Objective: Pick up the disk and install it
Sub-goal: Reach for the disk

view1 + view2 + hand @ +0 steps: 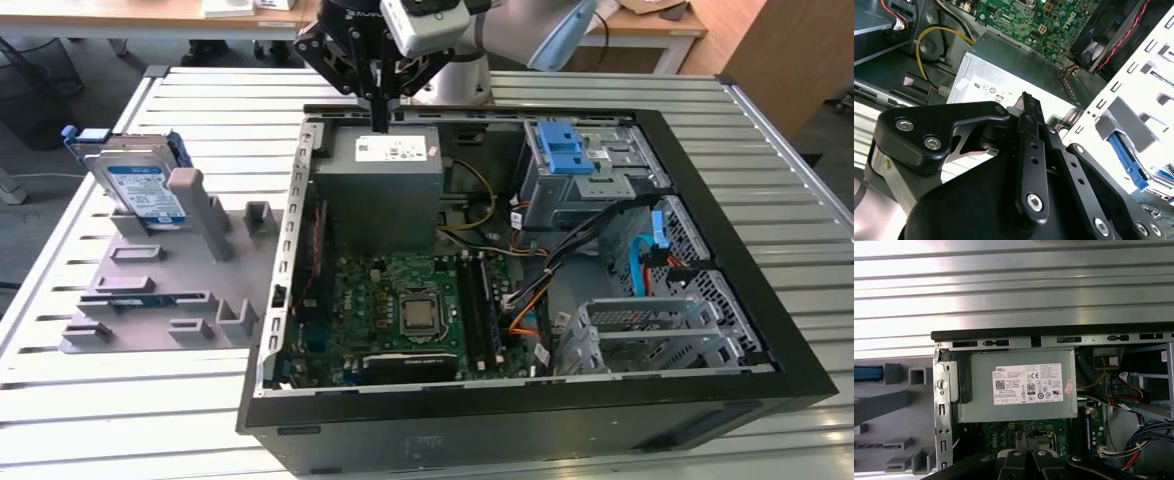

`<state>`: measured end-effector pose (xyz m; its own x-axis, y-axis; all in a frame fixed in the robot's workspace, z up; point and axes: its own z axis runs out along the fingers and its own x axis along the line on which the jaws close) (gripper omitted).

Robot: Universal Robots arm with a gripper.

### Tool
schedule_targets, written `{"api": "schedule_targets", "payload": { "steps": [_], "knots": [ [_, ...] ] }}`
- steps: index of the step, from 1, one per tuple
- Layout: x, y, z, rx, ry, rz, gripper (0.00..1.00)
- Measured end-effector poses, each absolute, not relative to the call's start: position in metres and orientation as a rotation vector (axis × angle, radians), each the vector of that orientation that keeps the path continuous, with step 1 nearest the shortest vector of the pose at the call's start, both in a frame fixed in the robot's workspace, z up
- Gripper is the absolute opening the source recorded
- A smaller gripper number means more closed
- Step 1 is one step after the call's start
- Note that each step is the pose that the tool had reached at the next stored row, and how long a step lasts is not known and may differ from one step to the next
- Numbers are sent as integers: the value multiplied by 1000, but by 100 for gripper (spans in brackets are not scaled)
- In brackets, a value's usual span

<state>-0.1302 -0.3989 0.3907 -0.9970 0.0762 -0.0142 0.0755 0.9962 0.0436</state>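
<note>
While the disk (144, 188) stands on edge in the grey fixture (174, 295) at the exterior view's left, outside the computer case (507, 398), your gripper (380, 122) hangs over the power supply (387, 165) inside the case, well apart from the disk. Both wrist views show the fingers pressed together with nothing between them. The first wrist view looks down past them onto the power supply's white sticker.

I judge that you are at the very start: the pick-up is not yet done, and no part of the install has begun. The silver drive cage (641, 325) toward the exterior view's right looks bare, and a blue latch piece (571, 150) sits on the bay beyond it. I cannot tell which of them is meant to take the disk.

Taking the disk would call for carrying the arm across the case wall toward the exterior view's left. You would then spread the fingers wider than the disk is thick and come down on its upper edge, where the blue bracket frames it. Mind the fixture's posts just beside the disk, because a low approach could clip them.
</note>
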Motion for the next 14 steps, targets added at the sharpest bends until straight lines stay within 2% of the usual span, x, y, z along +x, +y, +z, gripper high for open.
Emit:
{"api": "schedule_targets", "payload": {
  "steps": [14],
  "knots": [
    [-135,-399,390,119,3123,67,11]
  ]
}}
